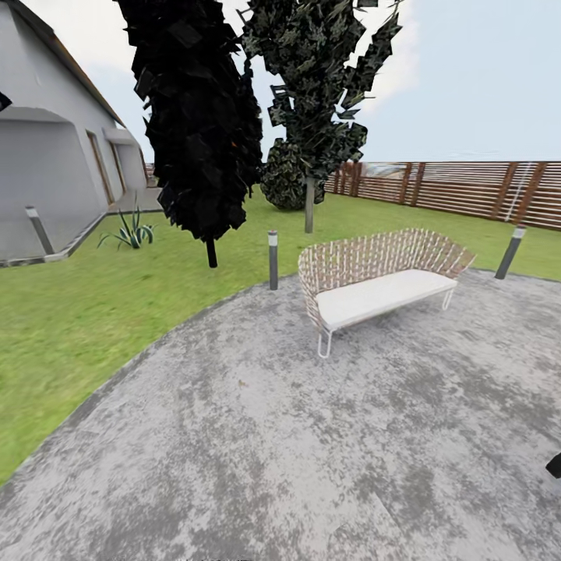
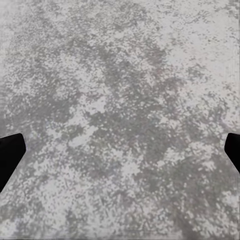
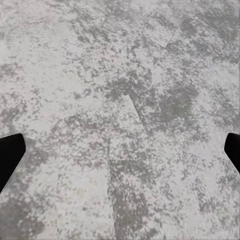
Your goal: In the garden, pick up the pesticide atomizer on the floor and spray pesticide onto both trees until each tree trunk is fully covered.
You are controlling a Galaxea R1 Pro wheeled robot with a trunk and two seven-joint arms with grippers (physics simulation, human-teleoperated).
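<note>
The pesticide atomizer is out of view, but both trees with their trunks are in view. In the left wrist view my left gripper (image 2: 120, 152) is open, its black fingertips (image 2: 10, 155) far apart over bare mottled grey paving (image 2: 120, 75). My right gripper (image 3: 120, 152) is open as well, with its fingertips (image 3: 9, 155) spread above the same grey paving (image 3: 75, 60), and nothing lies between them. A small black part of my right arm (image 1: 555, 465) pokes in at the head view's right edge.
A white bench with a woven back (image 1: 378, 280) stands on the round paved patio (image 1: 312, 452). Short bollard lamps (image 1: 273, 259) (image 1: 510, 252) line its rim. Beyond are lawn (image 1: 78, 312), two dark conifers (image 1: 199, 117) (image 1: 312, 101), a slat fence (image 1: 467, 191) and a white house (image 1: 47, 171).
</note>
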